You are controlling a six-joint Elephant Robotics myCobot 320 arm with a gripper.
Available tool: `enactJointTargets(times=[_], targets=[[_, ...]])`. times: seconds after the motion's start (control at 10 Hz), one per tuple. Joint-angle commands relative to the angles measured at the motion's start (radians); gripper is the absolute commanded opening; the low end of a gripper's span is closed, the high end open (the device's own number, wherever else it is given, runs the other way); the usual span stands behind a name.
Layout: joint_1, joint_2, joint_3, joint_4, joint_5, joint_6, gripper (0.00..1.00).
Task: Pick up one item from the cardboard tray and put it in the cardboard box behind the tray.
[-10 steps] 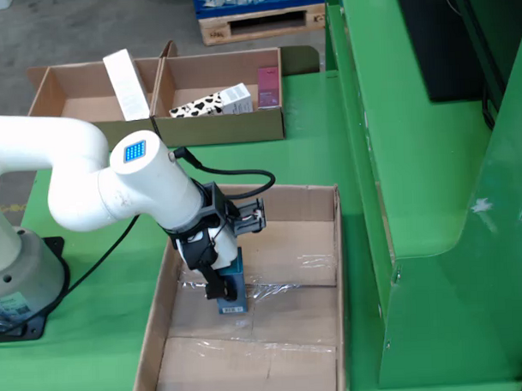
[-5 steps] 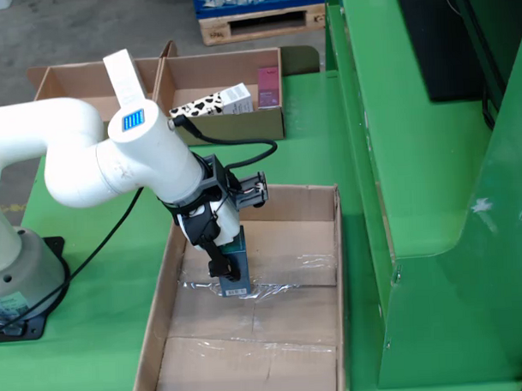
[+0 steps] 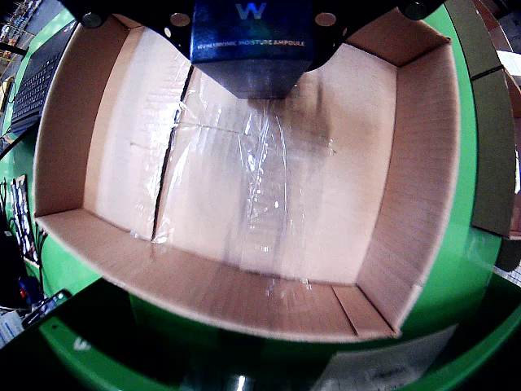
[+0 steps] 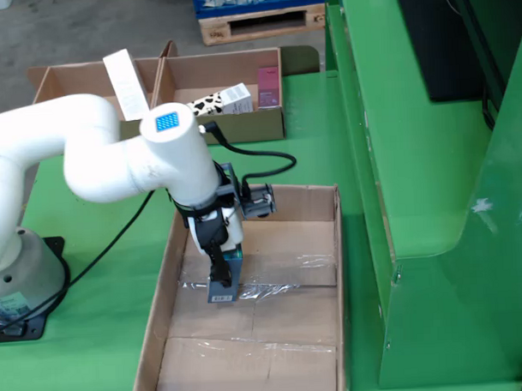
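Note:
My gripper is shut on a dark blue carton printed with a white W and "moisture ampoule". In the wrist view it hangs over the taped floor of a large open cardboard box. In the fixed view the gripper holds the carton upright, low inside this box, at or just above the floor by the clear tape. A shallower cardboard tray stands beyond it with a cow-patterned carton, a white carton and a pink box.
A second tray sits left of the far tray, with a white upright piece. A tall green structure runs along the right. The arm's base and black cable are on the left. A keyboard lies beside the box.

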Motion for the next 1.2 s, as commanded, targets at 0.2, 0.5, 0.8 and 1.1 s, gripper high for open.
enactJointTargets(times=[0.2,0.5,0.8,1.1], targets=[[-0.008,-0.061,0.764,-0.088,-0.020,-0.001,0.00],[-0.003,-0.039,0.764,-0.097,-0.015,-0.001,0.00],[-0.001,-0.037,0.764,-0.085,-0.018,-0.005,0.00],[0.011,-0.001,0.764,-0.123,-0.011,-0.015,0.00]])
